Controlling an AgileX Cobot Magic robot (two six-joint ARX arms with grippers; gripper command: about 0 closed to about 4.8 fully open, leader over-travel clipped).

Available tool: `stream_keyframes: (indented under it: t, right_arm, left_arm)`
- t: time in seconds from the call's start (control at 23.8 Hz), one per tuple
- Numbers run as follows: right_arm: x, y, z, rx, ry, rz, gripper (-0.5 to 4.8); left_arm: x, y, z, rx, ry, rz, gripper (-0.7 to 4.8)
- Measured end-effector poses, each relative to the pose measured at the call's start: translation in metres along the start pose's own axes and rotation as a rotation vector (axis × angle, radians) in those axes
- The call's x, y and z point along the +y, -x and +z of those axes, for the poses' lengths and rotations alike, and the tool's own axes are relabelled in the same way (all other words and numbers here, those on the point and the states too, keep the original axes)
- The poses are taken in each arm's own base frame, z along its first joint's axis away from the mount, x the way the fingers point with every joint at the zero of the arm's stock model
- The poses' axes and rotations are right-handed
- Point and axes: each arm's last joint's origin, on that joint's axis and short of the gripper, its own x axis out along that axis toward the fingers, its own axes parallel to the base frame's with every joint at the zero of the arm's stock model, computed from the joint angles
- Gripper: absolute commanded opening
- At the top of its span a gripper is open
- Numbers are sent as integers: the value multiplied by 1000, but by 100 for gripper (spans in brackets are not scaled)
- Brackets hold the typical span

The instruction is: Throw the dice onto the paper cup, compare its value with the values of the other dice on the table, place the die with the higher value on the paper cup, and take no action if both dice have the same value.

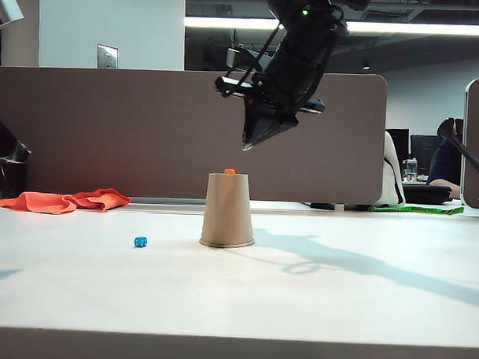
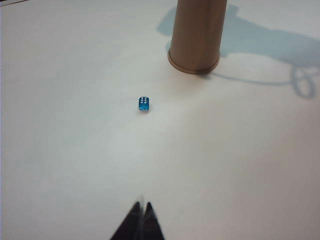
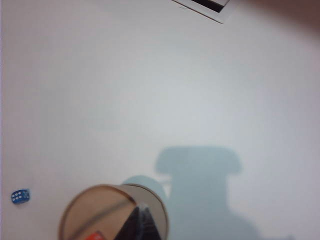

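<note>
I see the left hand (image 2: 142, 212) at the far left, well above the white desk (image 1: 337, 309), jaws pinched together, nothing in them. Blue die (image 1: 140, 241) sits on the desk, left of the paper cup (image 1: 227, 210) & well apart from it, six pips up. Cup stands inverted mid-desk w/ the orange die (image 1: 229, 171) resting on its upturned base. Right hand (image 1: 257, 137) hangs above the cup, jaws pressed together, empty. Orange cloth (image 1: 62, 201) lies far left.
</note>
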Motion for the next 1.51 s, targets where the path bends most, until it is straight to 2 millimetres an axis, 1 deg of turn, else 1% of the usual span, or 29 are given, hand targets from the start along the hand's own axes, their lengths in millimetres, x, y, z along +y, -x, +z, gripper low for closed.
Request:
stream_keyframes:
  t: [0.08,0.13,0.34,0.71,0.84,0.88,1.09,1.3,1.51]
  right_arm:
    - [3,0,1,-2,5,6,90]
    - [4,0,1,-3,6,7,107]
    - [8,0,-1,12,9,24,117]
    - [18,-2,-2,24,40,50,120]
    - [23,-5,-3,29,67,59,159]
    - [24,-7,-4,34,71,61,162]
    - [25,-19,-11,68,74,52,162]
    - [22,-24,-14,78,74,5,162]
    - [22,-26,-16,85,75,4,162]
  left_arm:
    - [0,-1,0,3,1,-2,-6]
    - [0,-1,0,3,1,-2,-6]
    - [0,-1,1,0,0,-2,-6]
    - [0,0,1,0,0,-2,-6]
    - [0,0,1,0,1,-2,-6]
    - [0,0,1,-1,0,-2,-6]
    - [0,0,2,-4,0,-6,-6]
    - [0,0,2,-7,0,-20,-6]
    - [0,0,2,-8,0,-19,-6]
